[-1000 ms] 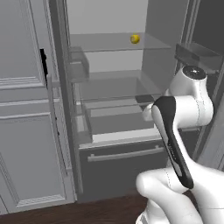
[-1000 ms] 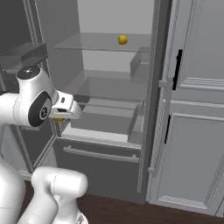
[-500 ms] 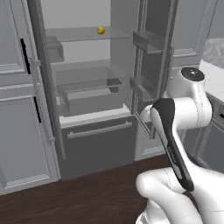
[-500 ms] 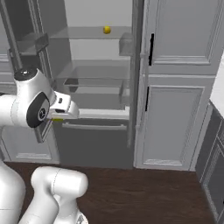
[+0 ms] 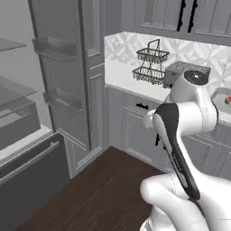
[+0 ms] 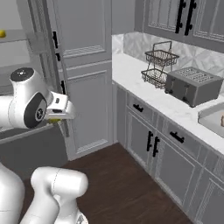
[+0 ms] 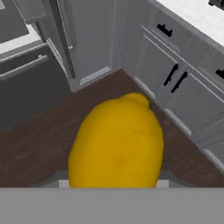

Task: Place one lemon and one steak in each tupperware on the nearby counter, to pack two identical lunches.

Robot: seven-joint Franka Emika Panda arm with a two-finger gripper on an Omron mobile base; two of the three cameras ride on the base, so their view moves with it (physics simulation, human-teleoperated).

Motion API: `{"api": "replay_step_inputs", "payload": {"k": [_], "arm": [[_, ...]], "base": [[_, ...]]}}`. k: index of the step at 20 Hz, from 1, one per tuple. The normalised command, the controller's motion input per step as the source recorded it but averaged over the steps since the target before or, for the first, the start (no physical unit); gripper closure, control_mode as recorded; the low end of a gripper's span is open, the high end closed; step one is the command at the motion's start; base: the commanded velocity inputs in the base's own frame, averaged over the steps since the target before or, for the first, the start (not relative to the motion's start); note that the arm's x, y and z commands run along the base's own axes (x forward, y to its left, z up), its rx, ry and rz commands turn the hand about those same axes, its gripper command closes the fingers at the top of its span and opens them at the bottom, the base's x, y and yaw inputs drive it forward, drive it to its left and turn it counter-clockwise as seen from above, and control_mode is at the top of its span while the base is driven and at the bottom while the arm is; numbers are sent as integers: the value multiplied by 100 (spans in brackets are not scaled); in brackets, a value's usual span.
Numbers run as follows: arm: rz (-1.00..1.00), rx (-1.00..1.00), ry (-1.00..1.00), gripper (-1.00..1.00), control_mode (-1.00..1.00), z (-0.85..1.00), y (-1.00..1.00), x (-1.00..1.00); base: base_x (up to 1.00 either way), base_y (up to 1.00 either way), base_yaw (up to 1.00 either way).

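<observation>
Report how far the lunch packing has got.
Done: a tupperware on the counter beside the toaster already shows something pinkish, probably a steak; its other contents are cropped.
In hand: the gripper carries one lemon, with the base facing the counter.
Left: set this lemon in a tupperware, and fetch the second lemon from the fridge shelf. The second tray can't be judged.

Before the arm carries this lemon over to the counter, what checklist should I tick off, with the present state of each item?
1. Lemon held in the gripper: ok, it sits close before the hand camera, above the floor.
2. Fingers' contact on the lemon: cannot tell, hidden behind the fruit.
3. Counter in sight: ok, ahead to the right.
4. Tupperware located: ok, a grey tray at the counter's right edge, something pink in it.
5. Second tupperware: cannot tell.
6. Path over the dark floor: ok.
</observation>
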Motion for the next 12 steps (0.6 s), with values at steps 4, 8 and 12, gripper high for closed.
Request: {"api": "replay_step_inputs", "payload": {"k": [4,8,12], "arm": [[0,0,0,100,100,0,0,0],[0,0,0,100,100,0,0,0],[0,0,0,100,100,0,0,0]], "base": [[9,-25,-87],[19,-67,-79],[62,-100,-58]]}}
